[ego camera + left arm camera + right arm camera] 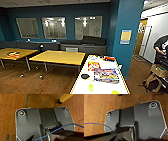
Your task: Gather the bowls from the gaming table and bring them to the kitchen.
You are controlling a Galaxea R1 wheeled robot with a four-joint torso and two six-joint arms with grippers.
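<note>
The gaming table [105, 88], a long white top with a light wood edge, runs away from me at the lower middle-right of the head view. On it lie colourful game boxes [106, 75] and a smaller red and yellow box [93, 66]. A small yellow bowl [91, 87] sits on the near part of the top. A second yellow round thing [115, 92] is cut off by the picture's lower edge. A dark round object [85, 76] lies near the table's left edge. Both wrist views look down past my dark plate onto the wood floor [95, 112].
Two yellow-topped tables [58, 57] [15, 53] stand to the left on the wood floor. A teal pillar [125, 37] rises just beyond the gaming table. A person [162, 48] stands at the right beside bags [156, 75]. A wooden leg [65, 97] is near my left arm.
</note>
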